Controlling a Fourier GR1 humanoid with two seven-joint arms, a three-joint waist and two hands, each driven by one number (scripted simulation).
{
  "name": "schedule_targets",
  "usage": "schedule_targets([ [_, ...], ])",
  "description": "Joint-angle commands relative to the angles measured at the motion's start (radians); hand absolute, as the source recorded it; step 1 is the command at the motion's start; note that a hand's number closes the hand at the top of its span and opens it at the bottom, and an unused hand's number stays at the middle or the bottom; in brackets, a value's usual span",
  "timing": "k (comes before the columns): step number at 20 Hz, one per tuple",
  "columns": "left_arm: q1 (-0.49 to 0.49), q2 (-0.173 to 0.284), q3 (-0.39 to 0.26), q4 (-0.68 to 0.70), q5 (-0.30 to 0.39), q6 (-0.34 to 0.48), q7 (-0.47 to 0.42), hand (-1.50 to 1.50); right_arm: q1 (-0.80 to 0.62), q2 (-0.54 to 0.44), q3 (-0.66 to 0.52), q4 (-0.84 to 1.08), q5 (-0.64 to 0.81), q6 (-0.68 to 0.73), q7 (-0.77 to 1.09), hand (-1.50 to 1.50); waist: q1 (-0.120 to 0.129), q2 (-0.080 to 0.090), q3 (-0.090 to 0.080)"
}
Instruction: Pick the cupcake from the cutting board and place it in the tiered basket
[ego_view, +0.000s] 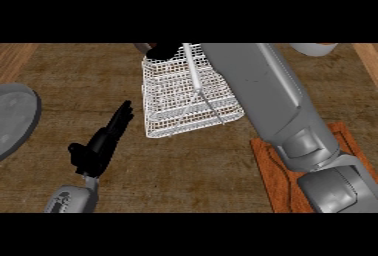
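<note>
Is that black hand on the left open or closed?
Open. The left hand has its fingers stretched out straight beside the white wire basket, curled round nothing.

Light was even and moderately dim across the surface (184, 165) (no glare anywhere); shadows were faint, and the grain looked soft throughout.

My right forearm (277, 100) covers most of the cutting board (275, 175). Right hand (162, 51) mostly behind the basket (188, 95); fingers unclear. Cupcake partly seen at the top edge. Grey plate (15, 117) cut off at left.
</note>
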Motion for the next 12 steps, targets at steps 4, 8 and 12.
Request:
schedule_targets([
  [4, -0.033, -0.032, -0.003, 0.044, -0.03, 0.016, -0.015, 0.0, -0.074, 0.031, -0.024, 0.129, -0.128, -0.029, -0.006, 1.5, 0.001, 0.002, 0.0],
  [8, -0.028, -0.004, 0.021, 0.072, -0.007, -0.026, -0.028, 0.0, -0.059, 0.031, -0.03, 0.155, -0.26, 0.007, 0.118, 1.5, 0.0, -0.002, 0.0],
  [12, 0.003, -0.025, 0.002, 0.054, -0.022, -0.014, -0.049, 0.0, -0.1, 0.031, -0.101, 0.215, -0.362, 0.033, 0.245, -1.5, 0.002, -0.004, 0.0],
])
